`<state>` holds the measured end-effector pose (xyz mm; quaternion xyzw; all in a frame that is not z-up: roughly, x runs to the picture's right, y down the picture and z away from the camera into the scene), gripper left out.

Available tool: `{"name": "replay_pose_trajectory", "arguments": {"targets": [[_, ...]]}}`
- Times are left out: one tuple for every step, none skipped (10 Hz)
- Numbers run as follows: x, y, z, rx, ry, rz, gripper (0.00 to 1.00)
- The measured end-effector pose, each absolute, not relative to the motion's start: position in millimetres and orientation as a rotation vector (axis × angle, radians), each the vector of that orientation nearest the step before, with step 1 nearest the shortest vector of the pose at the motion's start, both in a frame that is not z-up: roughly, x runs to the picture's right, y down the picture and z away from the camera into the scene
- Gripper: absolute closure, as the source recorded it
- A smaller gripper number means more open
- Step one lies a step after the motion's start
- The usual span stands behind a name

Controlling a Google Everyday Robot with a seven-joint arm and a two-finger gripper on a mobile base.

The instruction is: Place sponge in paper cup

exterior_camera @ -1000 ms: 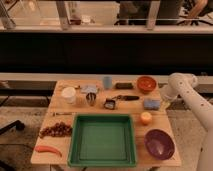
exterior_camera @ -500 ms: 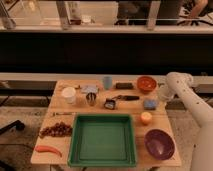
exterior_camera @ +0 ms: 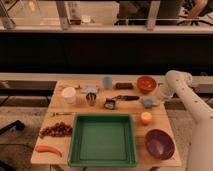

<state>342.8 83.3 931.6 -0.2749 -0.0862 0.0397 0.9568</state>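
Observation:
The sponge (exterior_camera: pixel 148 102), a small light-blue block, lies on the right side of the wooden table (exterior_camera: pixel 75 122). The white paper cup (exterior_camera: pixel 68 95) stands upright at the left side, far from the sponge. My gripper (exterior_camera: pixel 160 96) hangs at the end of the white arm (exterior_camera: pixel 179 82), which reaches in from the right. It is low over the table's right edge, just right of the sponge. I cannot tell whether it touches the sponge.
A blue-grey tumbler (exterior_camera: pixel 107 82), dark brown bar (exterior_camera: pixel 123 86) and orange bowl (exterior_camera: pixel 146 83) stand at the back. A small metal cup (exterior_camera: pixel 91 98) is beside the paper cup. A green tray (exterior_camera: pixel 102 140), purple bowl (exterior_camera: pixel 159 143), orange object (exterior_camera: pixel 145 118) and grapes (exterior_camera: pixel 56 131) fill the front.
The arm has shifted a little left and down, bringing the gripper closer to the sponge. The sponge has shifted slightly left and back; the cup has not moved.

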Motion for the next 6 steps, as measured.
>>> {"name": "replay_pose_trajectory", "arguments": {"targets": [[344.2, 86.9, 934.5, -0.582, -0.178, 0.081, 0.71], [345.6, 88.5, 936.0, -0.592, -0.178, 0.08, 0.74], [347.0, 89.3, 936.2, -0.594, -0.175, 0.079, 0.77], [347.6, 88.0, 935.3, -0.593, -0.173, 0.079, 0.77], [347.8, 88.2, 935.3, -0.593, -0.173, 0.079, 0.78], [348.5, 88.0, 935.5, -0.591, -0.172, 0.079, 0.86]]}}
